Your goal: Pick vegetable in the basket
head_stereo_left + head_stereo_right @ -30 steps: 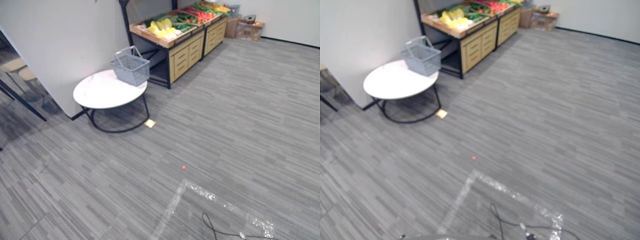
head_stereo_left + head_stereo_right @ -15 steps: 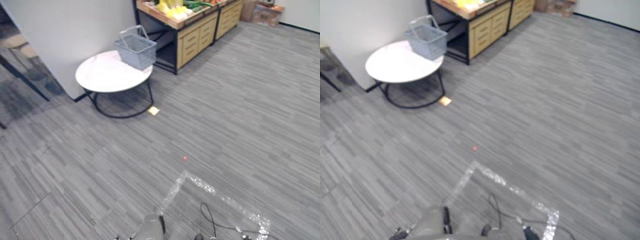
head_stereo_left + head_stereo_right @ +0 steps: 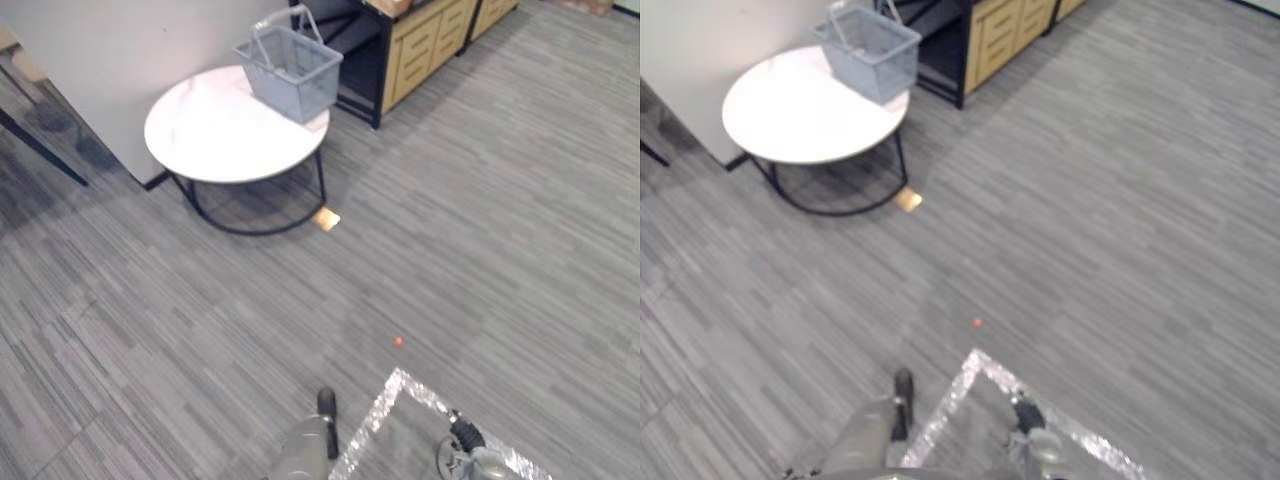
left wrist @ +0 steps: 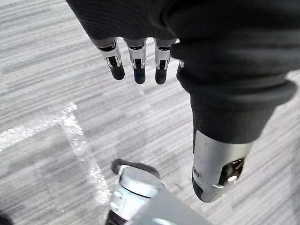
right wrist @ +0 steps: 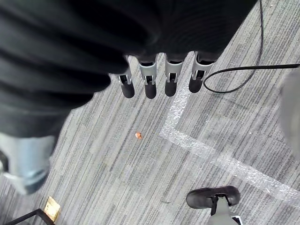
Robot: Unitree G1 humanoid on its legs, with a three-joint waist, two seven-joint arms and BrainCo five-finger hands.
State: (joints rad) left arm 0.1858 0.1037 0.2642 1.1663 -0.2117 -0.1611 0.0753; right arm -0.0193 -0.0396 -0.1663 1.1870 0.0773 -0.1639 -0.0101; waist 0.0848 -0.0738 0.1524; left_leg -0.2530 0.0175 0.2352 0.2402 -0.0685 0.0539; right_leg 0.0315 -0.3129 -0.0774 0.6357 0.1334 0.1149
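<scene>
A grey wire basket (image 3: 290,68) with its handle raised stands at the far edge of a round white table (image 3: 210,140); I see nothing inside it. My left hand (image 4: 137,65) hangs over the grey floor, well short of the table, with straight fingers and nothing in it. My right hand (image 5: 171,79) hangs the same way above the floor, fingers straight and empty.
Wooden drawer cabinets (image 3: 425,45) of a produce stand stand behind the table. A white wall (image 3: 120,40) runs on the left. On the floor lie a small yellow square (image 3: 325,218), a red dot (image 3: 399,341) and a corner of silver tape (image 3: 400,385).
The camera has tilted down and come nearer the table, so the stand's vegetable trays have left the picture. Table and basket have not moved.
</scene>
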